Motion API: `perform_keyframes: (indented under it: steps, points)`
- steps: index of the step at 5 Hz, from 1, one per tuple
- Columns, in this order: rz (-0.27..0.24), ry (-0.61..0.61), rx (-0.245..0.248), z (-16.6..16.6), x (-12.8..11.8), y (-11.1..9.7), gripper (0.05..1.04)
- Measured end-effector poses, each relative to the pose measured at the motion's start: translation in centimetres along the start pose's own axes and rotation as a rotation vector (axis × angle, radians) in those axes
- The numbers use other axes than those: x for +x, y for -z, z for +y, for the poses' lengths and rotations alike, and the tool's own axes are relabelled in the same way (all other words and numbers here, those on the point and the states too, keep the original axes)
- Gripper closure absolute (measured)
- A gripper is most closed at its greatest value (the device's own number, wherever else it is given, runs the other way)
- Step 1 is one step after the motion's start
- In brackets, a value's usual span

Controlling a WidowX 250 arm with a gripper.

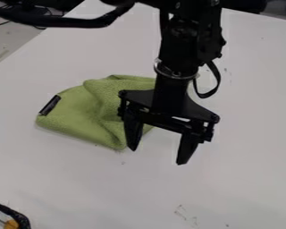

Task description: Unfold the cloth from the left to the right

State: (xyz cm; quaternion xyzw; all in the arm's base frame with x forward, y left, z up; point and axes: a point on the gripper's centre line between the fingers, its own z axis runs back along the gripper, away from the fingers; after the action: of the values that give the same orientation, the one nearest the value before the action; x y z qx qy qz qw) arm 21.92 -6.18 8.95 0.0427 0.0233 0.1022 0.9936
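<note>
A green cloth (pixel 73 109) lies bunched on the white table (pixel 241 179), well in from the table's right edge and nearer its slanting upper left edge. A small dark label (pixel 50 105) sits at the cloth's left end; any writing on it is too small to tell. Creases run through the cloth's middle, and its right part is partly hidden behind the gripper (pixel 157 156).

The gripper hangs down over the cloth's right side with its two fingers spread apart and nothing between them. One finger is in front of the cloth, the other over bare table to the right. Whether it touches the cloth cannot be told. A black strap (pixel 214 87) loops out beside the arm.

The tabletop has a few faint marks (pixel 181 212) toward the bottom. Beyond its upper left edge is grey floor (pixel 11 42) with dark and red cables. At the lower left is a black cable (pixel 18 217) beside a yellow-orange piece (pixel 11 224).
</note>
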Motion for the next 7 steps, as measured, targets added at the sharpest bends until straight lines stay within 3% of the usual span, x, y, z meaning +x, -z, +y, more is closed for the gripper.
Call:
perform_keyframes:
  steps: [2, 4, 5, 7]
  points:
    - [0.050, -0.011, 0.005, 1.7, 0.3, 0.7, 0.085]
    - [-0.043, -0.038, -0.143, 6.7, 4.4, 0.3, 0.085]
    - [-0.060, -0.032, -0.180, 9.2, 6.8, 0.8, 0.085]
    - [-0.082, -0.125, -0.205, 14.3, 11.1, 2.3, 0.085]
